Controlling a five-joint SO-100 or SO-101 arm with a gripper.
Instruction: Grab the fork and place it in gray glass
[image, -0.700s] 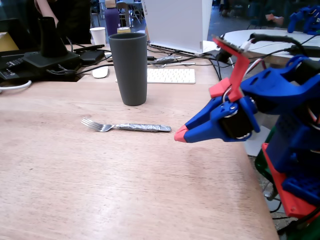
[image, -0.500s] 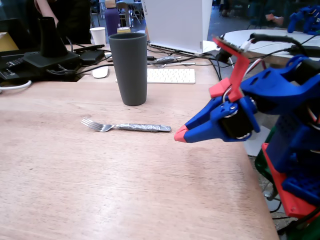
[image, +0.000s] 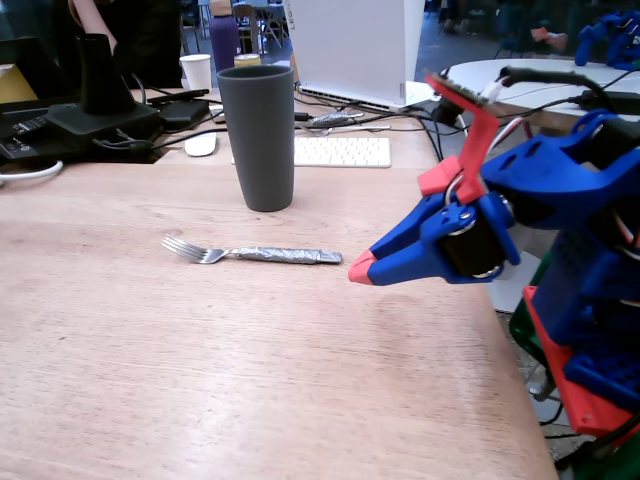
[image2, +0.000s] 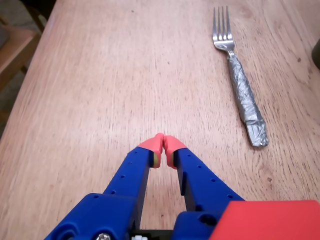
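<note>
1. I saw the fork (image: 252, 253) lying flat on the bench (image: 200, 380), tines to the left in the fixed view, its foil-wrapped handle end just beside the tip of my hand (image: 362, 270) but apart from it.
2. In the wrist view the fork (image2: 239, 80) lay ahead and to the right of the hand (image2: 163, 142), tines pointing away.
3. The gray glass (image: 257, 137) stood upright behind the fork, near it, not touching.
4. Bare wood spread wide in front of and left of the fork; the bench's right edge ran close under the arm, and a keyboard (image: 342, 151) with cables lay behind the glass.
5. My hand was closed, red tips pressed together, holding nothing, and it hung above the wood.
</note>
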